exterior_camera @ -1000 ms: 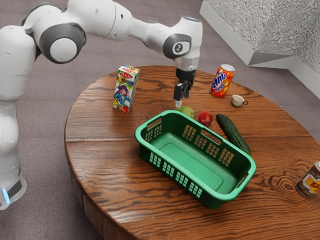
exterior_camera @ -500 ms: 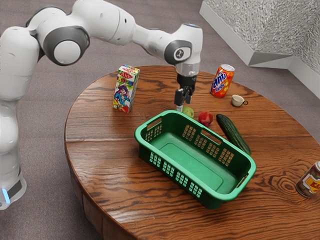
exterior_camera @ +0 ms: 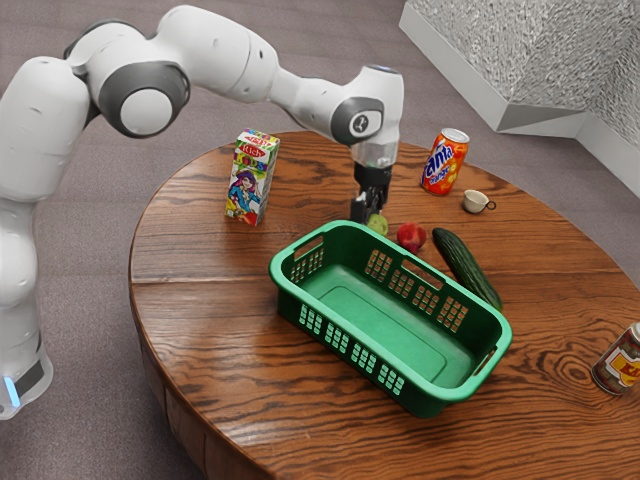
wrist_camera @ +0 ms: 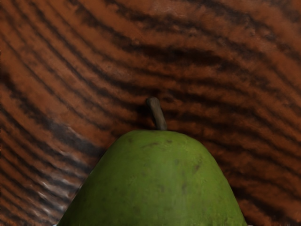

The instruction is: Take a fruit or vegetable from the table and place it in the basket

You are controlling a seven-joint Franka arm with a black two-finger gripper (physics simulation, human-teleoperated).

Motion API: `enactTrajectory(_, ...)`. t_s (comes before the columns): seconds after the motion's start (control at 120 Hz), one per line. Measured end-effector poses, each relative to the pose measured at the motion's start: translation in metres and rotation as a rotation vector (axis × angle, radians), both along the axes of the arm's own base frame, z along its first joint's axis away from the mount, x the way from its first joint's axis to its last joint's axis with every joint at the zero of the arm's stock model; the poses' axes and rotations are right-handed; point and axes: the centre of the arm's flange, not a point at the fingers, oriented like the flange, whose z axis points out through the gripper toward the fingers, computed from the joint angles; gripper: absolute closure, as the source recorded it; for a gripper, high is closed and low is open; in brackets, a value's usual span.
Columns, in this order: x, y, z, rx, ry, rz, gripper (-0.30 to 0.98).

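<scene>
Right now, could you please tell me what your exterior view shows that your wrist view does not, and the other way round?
Exterior view: my gripper, the green basket, the red fruit, the cucumber, the Fanta can, the juice carton, the small cup and a labelled container near the table's edge.

Wrist view: close detail, namely a brown stem and small dark marks on green skin.

Both: the green pear and the dark-grained wooden table.
</scene>
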Motion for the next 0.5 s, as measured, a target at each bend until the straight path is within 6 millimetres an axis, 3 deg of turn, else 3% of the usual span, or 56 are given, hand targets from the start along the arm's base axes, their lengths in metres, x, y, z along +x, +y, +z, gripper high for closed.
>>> enactTrajectory(0.1,0.0,0.001,0.003,-0.003,-0.006,0.006,0.37)
enactTrajectory(0.217,-0.002,0.004,0.014,-0.003,-0.022,0.013,0.41)
enactTrajectory(0.392,-0.022,0.001,0.078,0.007,-0.102,0.019,0.45)
enactTrajectory(0.5,-0.046,-0.017,0.12,-0.024,-0.152,0.013,0.45)
